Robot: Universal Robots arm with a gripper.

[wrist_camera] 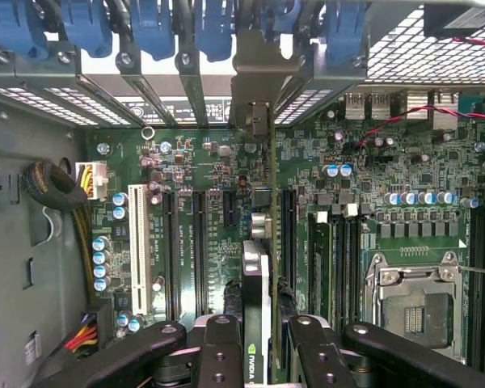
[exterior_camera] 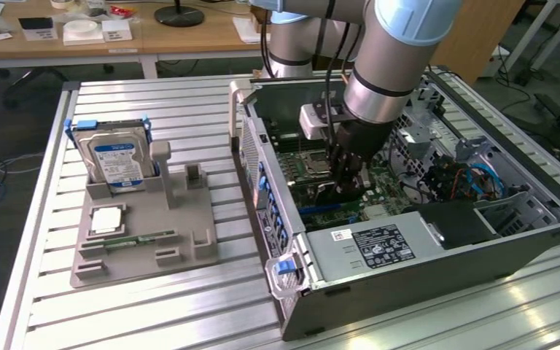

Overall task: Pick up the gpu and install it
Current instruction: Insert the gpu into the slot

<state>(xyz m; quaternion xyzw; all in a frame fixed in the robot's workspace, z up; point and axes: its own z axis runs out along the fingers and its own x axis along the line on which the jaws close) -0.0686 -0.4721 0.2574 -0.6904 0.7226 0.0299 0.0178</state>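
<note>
The gpu [wrist_camera: 259, 267] stands on its edge between my fingers, seen from above as a thin dark card with a green logo. Its metal end bracket [wrist_camera: 259, 81] sits against the rear slot openings of the open computer case [exterior_camera: 260, 157]. The card runs along a slot on the green motherboard [wrist_camera: 210, 202]; how deep it sits in the slot I cannot tell. My gripper [wrist_camera: 263, 356] is shut on the card, black fingers [wrist_camera: 218, 352] on either side of it. In the exterior view my gripper [exterior_camera: 343, 182] reaches down into the case with the dark gpu [exterior_camera: 327, 195] under it.
A grey fixture [exterior_camera: 144, 233] on the slatted table holds a blue-labelled hard drive [exterior_camera: 114, 160], a green memory stick [exterior_camera: 142, 238] and a small square chip [exterior_camera: 107, 219]. Inside the case lie a power supply [exterior_camera: 378, 244], cables and drive cages. Blue slot clips [wrist_camera: 153, 24] line the case's rear.
</note>
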